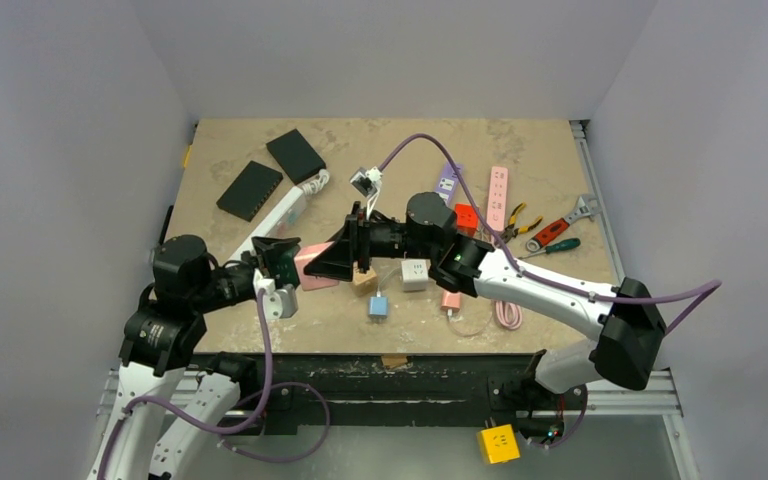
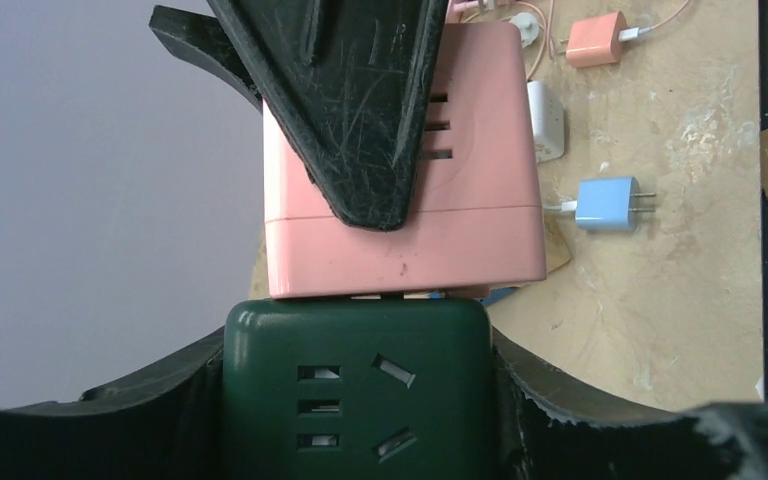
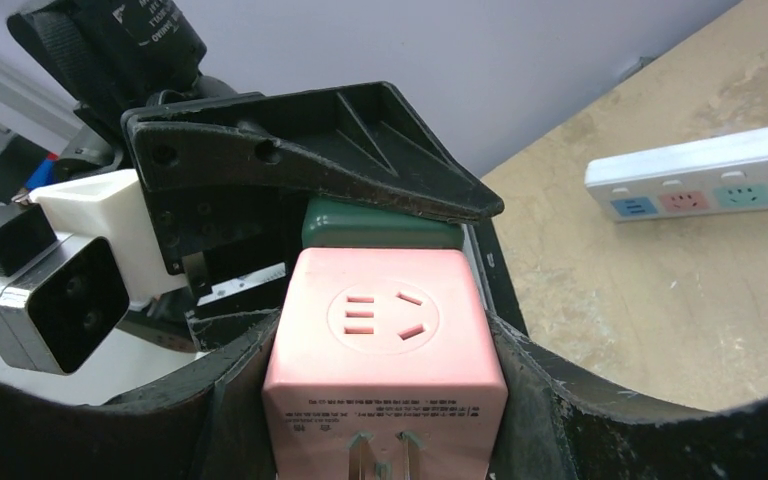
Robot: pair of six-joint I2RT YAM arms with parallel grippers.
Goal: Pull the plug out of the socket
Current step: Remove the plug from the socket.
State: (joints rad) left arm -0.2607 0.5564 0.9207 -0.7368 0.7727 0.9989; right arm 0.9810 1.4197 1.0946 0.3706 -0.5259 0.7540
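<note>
Above the tabletop [image 1: 230,140], left of centre, I hold two joined cubes off the surface. My left tool [image 1: 280,262] is clamped on the green cube [image 2: 355,390], and my right tool [image 1: 322,264] grips the pink cube [image 3: 385,370] from the opposite end. Opposed grips permit a straight pull along the joint axis. Bare prongs [image 3: 360,458] show at the pink cube's rear, so I judge that the green cube is the plug. Only a thin seam separates the cubes, and they are not yet pulled apart.
</note>
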